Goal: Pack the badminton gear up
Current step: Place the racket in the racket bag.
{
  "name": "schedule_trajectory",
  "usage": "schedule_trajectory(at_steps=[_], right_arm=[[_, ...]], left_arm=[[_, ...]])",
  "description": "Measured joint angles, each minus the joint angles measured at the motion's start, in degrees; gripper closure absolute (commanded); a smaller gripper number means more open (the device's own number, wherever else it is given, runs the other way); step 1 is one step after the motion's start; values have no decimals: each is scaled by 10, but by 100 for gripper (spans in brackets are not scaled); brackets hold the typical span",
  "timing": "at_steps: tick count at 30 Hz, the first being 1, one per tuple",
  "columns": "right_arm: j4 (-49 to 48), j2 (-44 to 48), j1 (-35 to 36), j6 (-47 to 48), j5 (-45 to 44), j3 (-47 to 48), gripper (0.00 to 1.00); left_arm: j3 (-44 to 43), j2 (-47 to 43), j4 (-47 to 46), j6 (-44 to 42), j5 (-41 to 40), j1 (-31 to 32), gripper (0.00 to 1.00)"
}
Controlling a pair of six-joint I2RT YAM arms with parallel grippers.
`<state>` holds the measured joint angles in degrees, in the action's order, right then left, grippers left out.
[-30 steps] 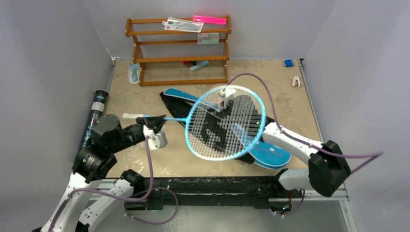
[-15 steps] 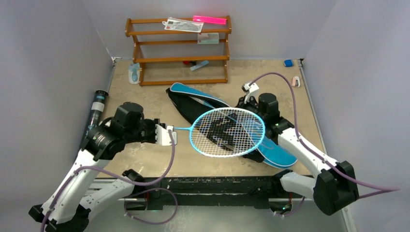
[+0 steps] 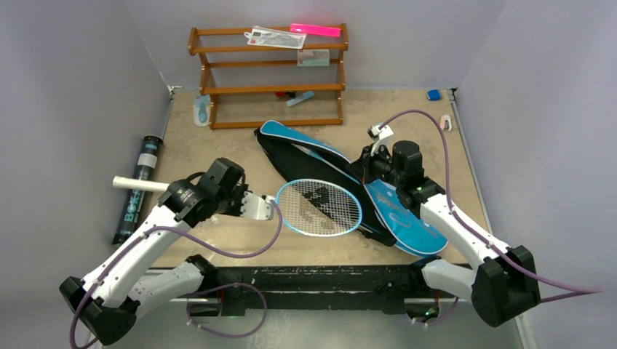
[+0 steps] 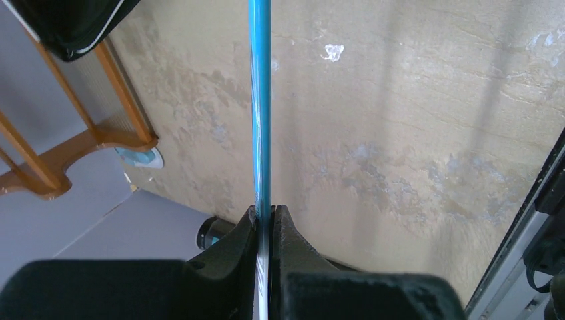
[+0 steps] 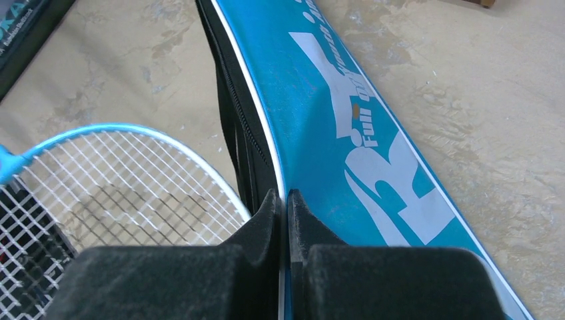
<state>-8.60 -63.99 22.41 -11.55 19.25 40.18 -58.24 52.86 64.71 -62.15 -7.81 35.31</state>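
The left gripper (image 3: 271, 206) is closed tight on the thin blue shaft of a light-blue-framed racket (image 3: 320, 207). In the left wrist view its fingers (image 4: 233, 250) pinch that shaft (image 4: 260, 100) with no gap. The white handle (image 3: 138, 185) sticks out to the left behind the wrist, above the long black tube (image 3: 134, 200), which lies along the left edge of the table (image 3: 218, 145).

The racket head points right, over the open black mouth of the blue racket bag (image 3: 404, 222). It may be resting on the lining or hanging just above it; the top view does not settle that. The bag lies diagonally, from far left of centre to near right.

The right gripper (image 3: 366, 169) is shut on the near edge of the bag's upper blue flap. In the right wrist view its fingers (image 5: 263, 220) clamp the white-piped rim of the flap (image 5: 346, 120), with the racket's strings (image 5: 133, 180) just left of them.

A brown wooden rack (image 3: 269, 76) stands at the far side.
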Motion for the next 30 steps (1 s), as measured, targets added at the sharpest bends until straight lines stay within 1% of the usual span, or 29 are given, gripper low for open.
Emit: schedule_trajectory(at_steps=[6, 13, 18, 25, 27, 30], right_arm=[[-3, 0, 0, 0, 17, 0, 100], [-3, 0, 0, 0, 38, 0, 100], [-4, 0, 0, 0, 50, 0, 100], [-3, 0, -5, 0, 61, 0, 100], [-3, 0, -5, 0, 62, 0, 100], [-10, -1, -6, 0, 78, 1, 100]], left_arm=[[21, 35, -25, 7, -18, 23, 100], [23, 56, -68, 16, -31, 38, 100], [22, 92, -90, 26, -47, 78, 100], [-5, 186, -122, 49, -99, 129, 100], [-28, 227, -129, 67, -118, 151, 100], [-60, 284, -149, 86, -118, 175, 100]])
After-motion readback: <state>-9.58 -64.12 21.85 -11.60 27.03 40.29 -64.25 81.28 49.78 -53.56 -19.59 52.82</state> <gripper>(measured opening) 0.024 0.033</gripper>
